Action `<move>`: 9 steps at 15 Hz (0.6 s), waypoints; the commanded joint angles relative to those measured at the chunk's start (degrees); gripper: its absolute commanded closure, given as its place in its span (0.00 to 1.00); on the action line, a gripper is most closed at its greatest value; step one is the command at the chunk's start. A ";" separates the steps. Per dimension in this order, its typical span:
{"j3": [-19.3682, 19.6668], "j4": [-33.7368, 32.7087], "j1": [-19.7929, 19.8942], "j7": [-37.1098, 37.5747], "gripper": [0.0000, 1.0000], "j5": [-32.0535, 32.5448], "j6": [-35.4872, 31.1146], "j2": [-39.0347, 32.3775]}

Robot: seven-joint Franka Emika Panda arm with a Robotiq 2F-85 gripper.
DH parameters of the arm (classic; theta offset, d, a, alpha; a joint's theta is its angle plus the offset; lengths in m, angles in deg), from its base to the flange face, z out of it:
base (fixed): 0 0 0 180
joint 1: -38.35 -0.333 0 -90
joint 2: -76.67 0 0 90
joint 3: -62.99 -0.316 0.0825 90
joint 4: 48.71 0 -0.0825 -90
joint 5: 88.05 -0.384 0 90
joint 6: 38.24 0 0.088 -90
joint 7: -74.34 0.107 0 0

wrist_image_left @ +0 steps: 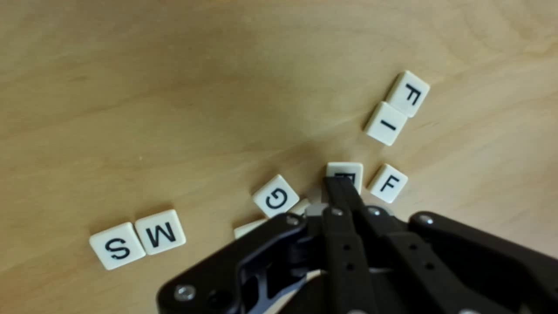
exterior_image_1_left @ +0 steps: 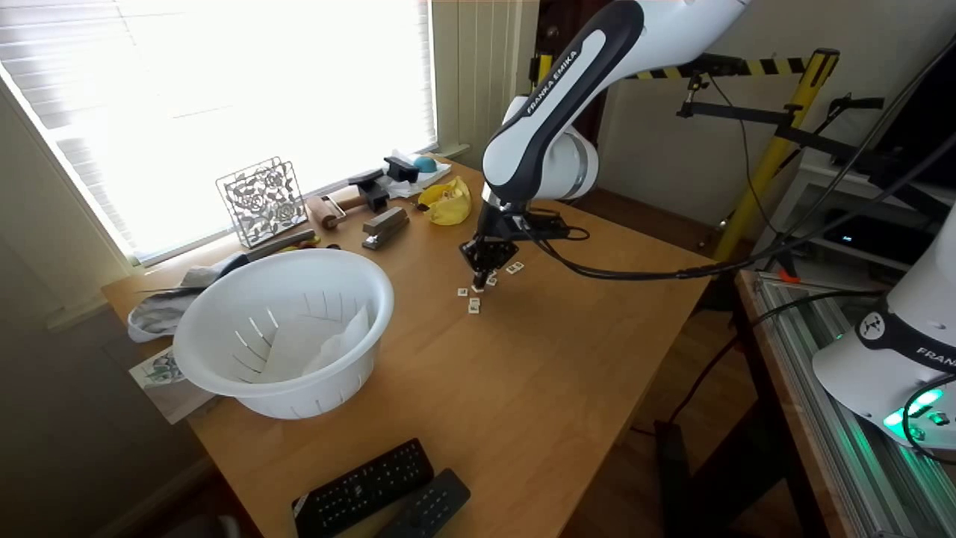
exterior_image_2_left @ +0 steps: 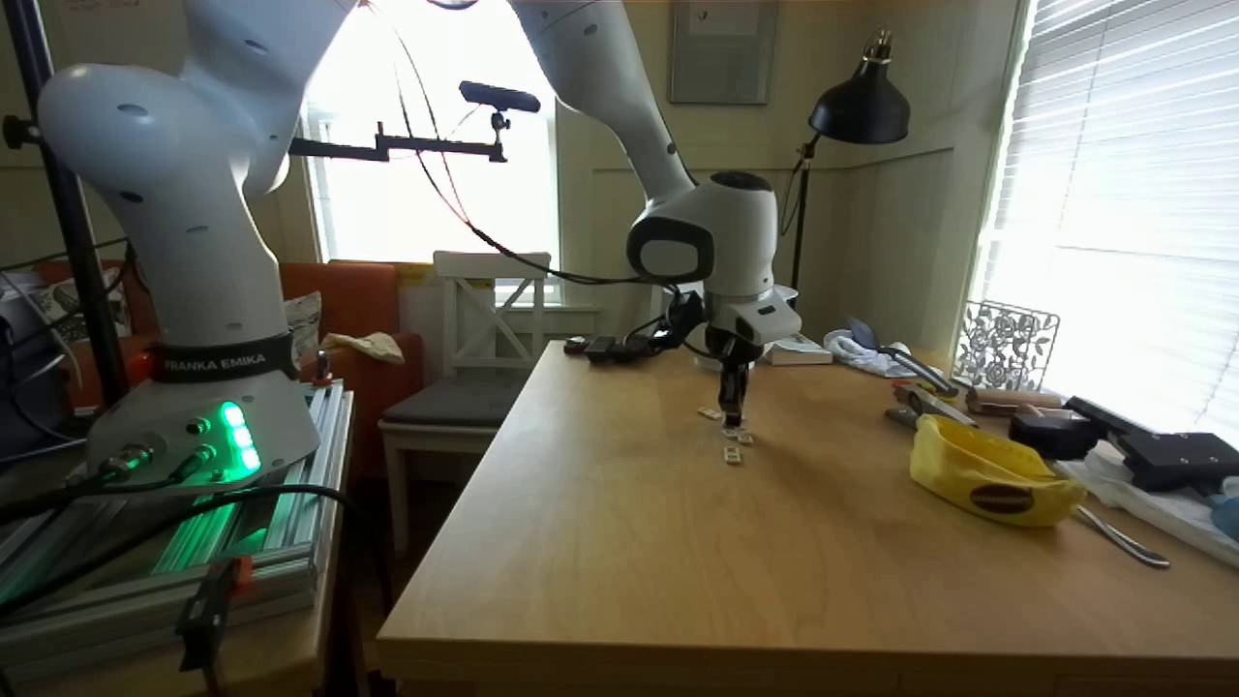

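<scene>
A rounded, white-and-black arm (exterior_image_1_left: 515,153), a black gripper (wrist_image_left: 342,185) and a green-lit base (exterior_image_2_left: 165,426)

Toward 1 o'clock in an exterior view, a long black panel (exterior_image_1_left: 626,28) carries the name FRANKA EMIKA; a black cable (exterior_image_1_left: 650,275) leads away toward 3 o'clock. At 9 o'clock in an exterior view, the base wears a black band (exterior_image_2_left: 223,363) with the same name in pale capitals, above bright green lights (exterior_image_2_left: 240,437) and cable plugs (exterior_image_2_left: 122,462). In the wrist view the gripper is dull black, dotted with silvery screws (wrist_image_left: 185,292), the clearest at 7 o'clock.
</scene>
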 commanded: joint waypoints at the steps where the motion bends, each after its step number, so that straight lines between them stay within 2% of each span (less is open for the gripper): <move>1: 0.53 -0.60 -0.55 1.60 1.00 2.01 0.66 -0.93; 9: -1.30 -2.30 1.29 1.93 1.00 -0.16 2.63 -1.70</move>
